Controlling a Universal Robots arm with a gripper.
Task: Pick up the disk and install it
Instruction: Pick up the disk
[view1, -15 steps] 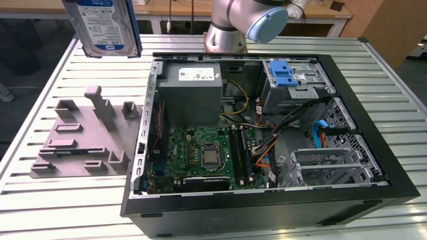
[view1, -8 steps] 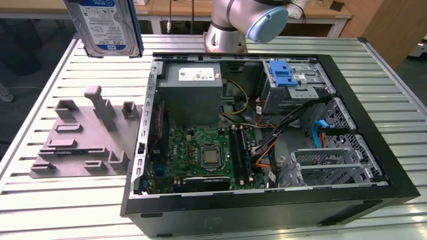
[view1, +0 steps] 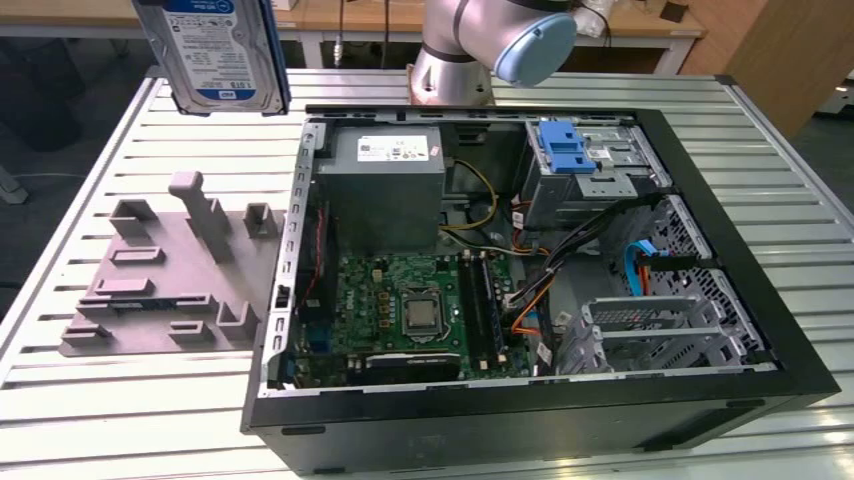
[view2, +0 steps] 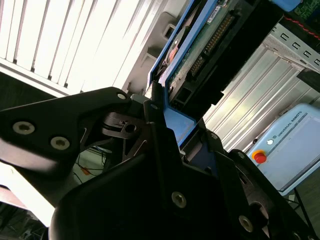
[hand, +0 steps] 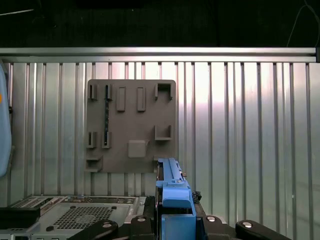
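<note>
High above the table (view1: 134, 420), toward the exterior view's left, the gripper (view2: 182, 132) is clamped on the disk (view1: 214, 55). In both wrist views its black fingers (hand: 137, 220) press on the two sides of the blue frame around the disk. The disk hangs upright in the air, on the holder's side of the computer case (view1: 534, 405) and well apart from the inside of it.

I think the first danger is a slip. The grip seems to be on the plastic frame only, at one end, so the long body hangs free. A quick swing may turn it between the fingers, or let it fall on the grey holder (view1: 160, 280) or the metal slats below.

The second danger is inside the case. The side wall of the case stands between the disk and the drive cage (view1: 594, 180) with the blue latch (view1: 570, 148). Black cables (view1: 587, 240) cross the space beside this cage, and a corner of the frame could catch on them. The power supply (view1: 380, 190) and the board (view1: 414, 300) lie open and near this space, so a tilted disk could hit them.
</note>
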